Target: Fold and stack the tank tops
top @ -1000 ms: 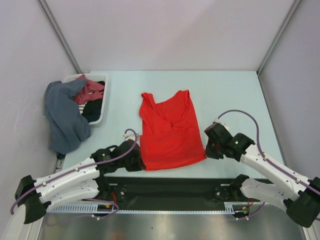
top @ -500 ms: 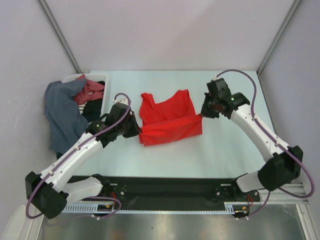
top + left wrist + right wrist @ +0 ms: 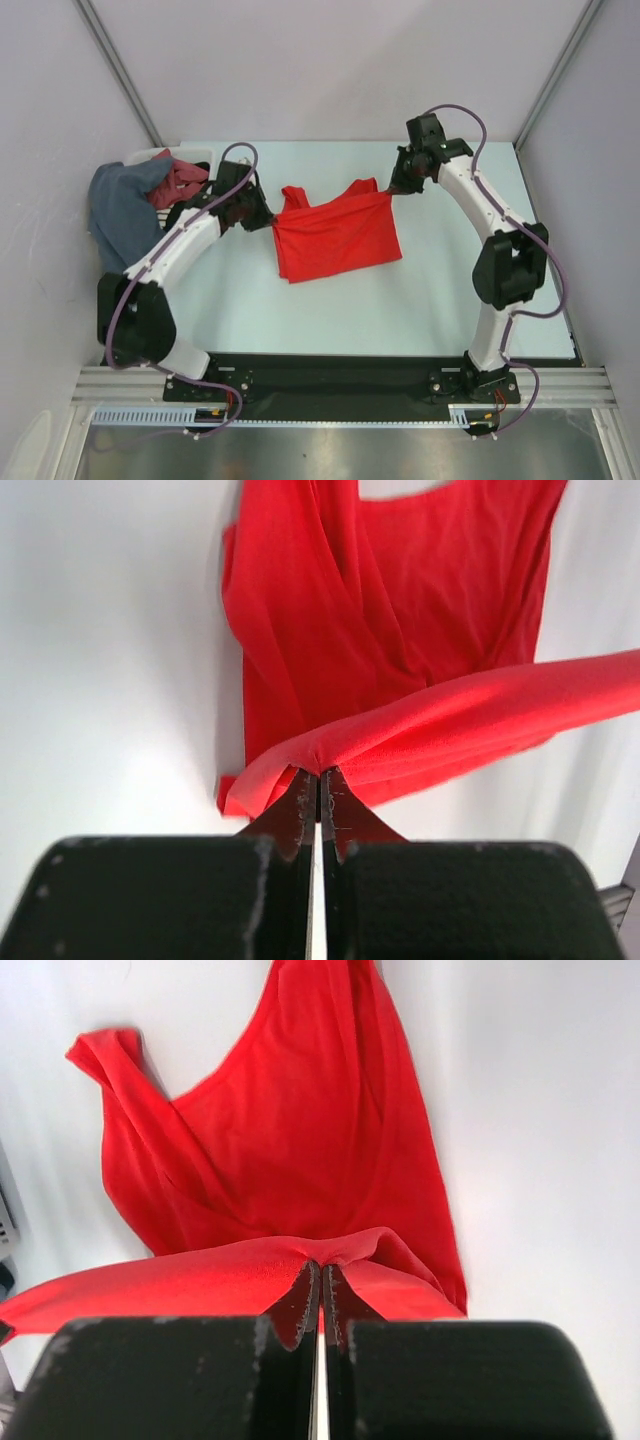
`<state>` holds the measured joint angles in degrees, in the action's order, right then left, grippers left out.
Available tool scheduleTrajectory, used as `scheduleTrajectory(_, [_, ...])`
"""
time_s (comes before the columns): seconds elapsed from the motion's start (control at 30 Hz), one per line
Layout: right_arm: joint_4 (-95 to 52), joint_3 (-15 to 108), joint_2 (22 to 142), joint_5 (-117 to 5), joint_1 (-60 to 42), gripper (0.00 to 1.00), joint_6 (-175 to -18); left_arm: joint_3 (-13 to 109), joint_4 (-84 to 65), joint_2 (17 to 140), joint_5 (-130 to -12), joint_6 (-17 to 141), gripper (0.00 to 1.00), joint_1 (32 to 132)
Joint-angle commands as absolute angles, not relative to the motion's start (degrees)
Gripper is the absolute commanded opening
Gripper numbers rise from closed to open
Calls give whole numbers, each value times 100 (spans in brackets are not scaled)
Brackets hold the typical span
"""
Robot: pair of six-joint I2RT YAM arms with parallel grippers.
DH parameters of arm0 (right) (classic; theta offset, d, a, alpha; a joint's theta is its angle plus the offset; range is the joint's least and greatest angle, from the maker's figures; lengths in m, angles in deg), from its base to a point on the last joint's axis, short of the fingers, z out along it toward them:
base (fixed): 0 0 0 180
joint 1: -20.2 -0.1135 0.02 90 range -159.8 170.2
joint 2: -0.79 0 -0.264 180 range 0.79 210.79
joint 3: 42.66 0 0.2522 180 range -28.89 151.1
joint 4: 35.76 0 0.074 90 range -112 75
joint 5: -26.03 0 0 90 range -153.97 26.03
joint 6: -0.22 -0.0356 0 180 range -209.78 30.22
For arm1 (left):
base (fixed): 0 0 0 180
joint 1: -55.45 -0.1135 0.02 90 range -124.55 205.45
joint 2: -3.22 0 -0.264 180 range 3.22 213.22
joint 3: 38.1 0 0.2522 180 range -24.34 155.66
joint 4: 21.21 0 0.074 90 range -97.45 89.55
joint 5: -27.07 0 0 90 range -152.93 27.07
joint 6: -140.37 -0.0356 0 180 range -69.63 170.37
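A bright red tank top (image 3: pixel 335 235) lies in the middle of the table, its near half doubled over toward the straps. My left gripper (image 3: pixel 262 215) is shut on the hem's left corner, held a little above the table. My right gripper (image 3: pixel 393 188) is shut on the right corner, near the right strap. In the left wrist view the closed jaws (image 3: pixel 320 772) pinch a stretched red edge above the tank top (image 3: pixel 400 630). The right wrist view shows the same pinch (image 3: pixel 322 1265), with the neckline of the tank top (image 3: pixel 290 1140) beyond it.
A white basket (image 3: pixel 195 153) stands at the far left with pink cloth (image 3: pixel 178 180) and dark cloth in it. A grey-blue garment (image 3: pixel 120 215) hangs over its left side. Grey walls close in the table on three sides.
Both grippers have carried the red top's hem from the near edge toward the far side, laying its lower half over the upper half. Both arms are now stretched far out.
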<state>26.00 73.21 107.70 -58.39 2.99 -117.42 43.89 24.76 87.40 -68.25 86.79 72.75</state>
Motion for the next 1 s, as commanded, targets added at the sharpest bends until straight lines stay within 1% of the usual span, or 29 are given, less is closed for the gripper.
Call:
scheduleTrajectory(0.0, [2468,7990,11230,-5624,447,0,-11624,4843,2086,9215,-7092,8544,0,7004])
scheduleTrajectory(0.17, [2124,8439,11732,-5211,613,0,-11668,5405,2006,9953,-7207,8535,0,6916])
scheduleTrajectory(0.47, [1536,9432,12909,-4508,798,3,-11703,5977,1603,11042,-7198,8658,0,6714])
scheduleTrajectory(0.57, [1009,9634,13296,-4280,895,7,-11808,6223,1331,11438,-7268,8824,0,6495])
scheduleTrajectory(0.6, [773,9713,13506,-4236,947,16,-11869,6241,1121,11605,-7294,8860,3,6459])
scheduleTrajectory(0.63, [683,9792,13613,-4244,965,28,-11905,6267,1119,11607,-7277,8895,12,6424])
scheduleTrajectory(0.67, [622,9932,13692,-4296,1000,39,-11931,6346,953,11729,-7303,8895,27,6371])
scheduleTrajectory(0.7, [482,9916,13745,-4375,1018,60,-11949,6390,891,11791,-7312,8887,61,6354])
scheduleTrajectory(0.73, [428,9873,13737,-4585,1036,71,-11958,6443,942,11835,-7208,8878,77,6345])
scheduleTrajectory(0.77, [384,9811,13685,-4639,1036,84,-11949,6487,969,11809,-7198,8826,86,6327])
scheduleTrajectory(0.8, [288,9593,13606,-4648,1045,90,-11897,6453,978,11748,-7172,8782,99,6336])
scheduleTrajectory(0.87, [173,9215,13220,-4622,1045,89,-11783,6086,769,11399,-7128,8746,100,6344])
scheduleTrajectory(0.9, [-62,8665,13044,-4613,1036,86,-11747,5944,645,11257,-7162,8729,100,6345])
scheduleTrajectory(0.93, [-239,8277,12625,-4561,1045,83,-11721,5812,540,11134,-7206,8711,100,6353])
scheduleTrajectory(0.97, [-380,7968,12447,-4569,1036,81,-11712,5610,521,10924,-7285,8659,100,6371])
